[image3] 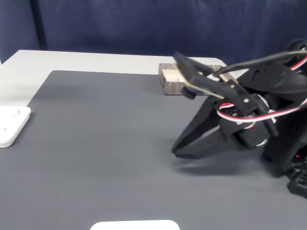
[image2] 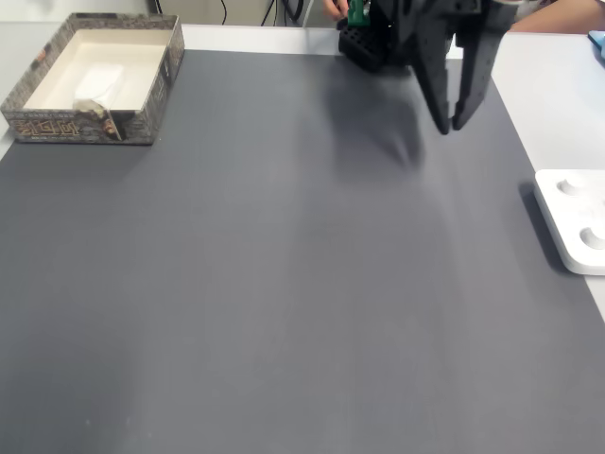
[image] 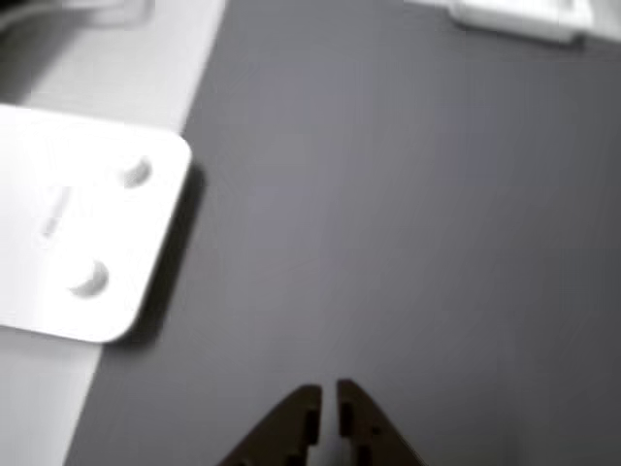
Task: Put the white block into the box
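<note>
The box [image2: 151, 95], with its speckled rim, stands at the mat's far left corner in a fixed view. The white block [image2: 100, 83] lies inside it on the cream floor. In another fixed view the box [image3: 169, 85] is partly hidden behind the arm. My gripper [image2: 450, 125] hangs over the far right part of the mat, well away from the box, shut with nothing between its fingers. Its dark fingertips [image: 310, 413] meet over bare mat in the other view, and the gripper [image3: 176, 149] points down at the mat from the side.
A flat white device with round knobs [image2: 575, 222] lies at the mat's right edge, also seen as the device [image: 78, 223] and the device [image3: 9, 125]. A person's arm [image2: 567, 14] is at the far edge. Another white object [image3: 134, 225] sits at the near edge.
</note>
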Robot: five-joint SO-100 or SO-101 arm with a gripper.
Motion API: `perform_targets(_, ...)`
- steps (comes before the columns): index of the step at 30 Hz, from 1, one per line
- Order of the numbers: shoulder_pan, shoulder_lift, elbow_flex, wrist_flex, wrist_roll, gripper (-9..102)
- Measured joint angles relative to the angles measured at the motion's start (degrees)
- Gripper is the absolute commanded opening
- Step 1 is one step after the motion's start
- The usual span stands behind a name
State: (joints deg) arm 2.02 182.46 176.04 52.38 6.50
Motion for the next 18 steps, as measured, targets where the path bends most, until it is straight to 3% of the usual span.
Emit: perform_targets(18,-0.6,6.1,0.0,15.7,-1.0,-2)
